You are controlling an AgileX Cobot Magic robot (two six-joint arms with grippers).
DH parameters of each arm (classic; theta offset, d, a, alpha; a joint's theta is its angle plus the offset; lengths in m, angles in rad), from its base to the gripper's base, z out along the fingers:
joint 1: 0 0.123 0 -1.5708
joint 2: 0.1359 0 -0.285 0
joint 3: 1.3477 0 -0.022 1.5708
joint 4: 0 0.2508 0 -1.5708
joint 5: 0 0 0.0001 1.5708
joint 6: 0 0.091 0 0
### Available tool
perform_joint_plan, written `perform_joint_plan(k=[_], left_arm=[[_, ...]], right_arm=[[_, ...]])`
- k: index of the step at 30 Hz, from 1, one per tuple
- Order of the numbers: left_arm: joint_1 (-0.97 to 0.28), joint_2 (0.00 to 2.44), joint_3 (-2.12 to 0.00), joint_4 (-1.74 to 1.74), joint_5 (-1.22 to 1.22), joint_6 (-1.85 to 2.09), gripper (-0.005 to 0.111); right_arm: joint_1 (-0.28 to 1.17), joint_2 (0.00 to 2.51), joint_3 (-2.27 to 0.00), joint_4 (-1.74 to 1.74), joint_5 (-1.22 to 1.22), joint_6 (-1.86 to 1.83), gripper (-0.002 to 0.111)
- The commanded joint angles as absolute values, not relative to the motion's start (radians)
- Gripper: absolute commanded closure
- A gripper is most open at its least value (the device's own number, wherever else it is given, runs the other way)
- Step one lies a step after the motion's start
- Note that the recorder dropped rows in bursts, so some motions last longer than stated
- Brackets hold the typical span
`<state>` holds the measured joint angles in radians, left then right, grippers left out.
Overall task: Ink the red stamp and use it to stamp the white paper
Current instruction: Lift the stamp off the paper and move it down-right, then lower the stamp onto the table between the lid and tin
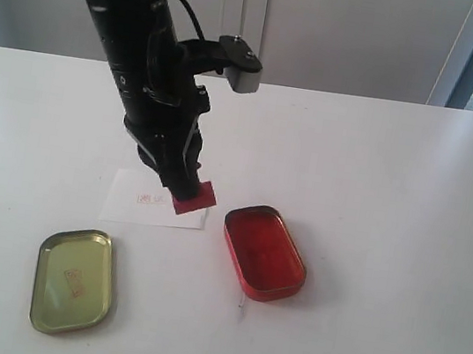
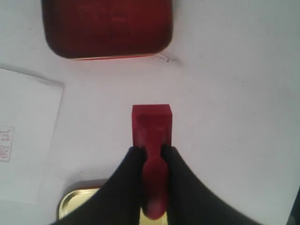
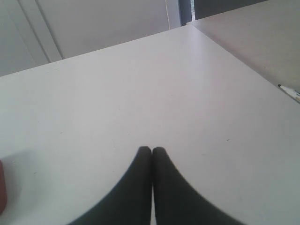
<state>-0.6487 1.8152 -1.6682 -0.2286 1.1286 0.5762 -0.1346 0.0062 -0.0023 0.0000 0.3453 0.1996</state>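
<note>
My left gripper (image 1: 183, 189) (image 2: 151, 151) is shut on the narrow handle of the red stamp (image 1: 195, 198) (image 2: 151, 124). The stamp's block base hangs well above the table, in the exterior view seen against the right edge of the white paper (image 1: 146, 200) (image 2: 23, 136). A faint red imprint (image 1: 149, 200) (image 2: 4, 143) shows on the sheet. To the right of the stamp lies the open red ink tin (image 1: 264, 252) (image 2: 108, 28). My right gripper (image 3: 152, 150) is shut on nothing, well above bare table, and is out of the exterior view.
A gold-coloured tin lid (image 1: 74, 279) (image 2: 77, 202) lies in front of the paper, near the table's front left. A pen tip (image 3: 290, 92) shows at the far table edge in the right wrist view. The white table (image 1: 394, 192) stretches bare to the right.
</note>
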Motion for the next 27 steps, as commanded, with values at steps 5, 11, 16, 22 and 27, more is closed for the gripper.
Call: perform_joint_plan(k=[5, 11, 16, 22, 27], left_arm=[[-0.648, 1.806, -1.557, -0.391, 1.221, 0.730, 0.107], [-0.606, 1.843, -1.481, -0.507, 1.221, 0.844, 0.107], [-0.570, 1.914, -1.476, -0.552, 1.221, 0.921, 0.107], [-0.570, 1.993, -1.476, -0.584, 1.221, 0.975, 0.107], [-0.570, 2.034, -1.476, -0.589, 1.221, 1.004, 0.107]], right_arm=[[-0.139, 0.000, 0.000, 0.000, 0.342, 0.199, 0.108], [-0.139, 0.000, 0.000, 0.000, 0.342, 0.199, 0.108], [-0.139, 0.000, 0.000, 0.000, 0.342, 0.199, 0.108], [-0.139, 0.000, 0.000, 0.000, 0.342, 0.199, 0.108], [-0.139, 0.000, 0.000, 0.000, 0.342, 0.199, 0.108]])
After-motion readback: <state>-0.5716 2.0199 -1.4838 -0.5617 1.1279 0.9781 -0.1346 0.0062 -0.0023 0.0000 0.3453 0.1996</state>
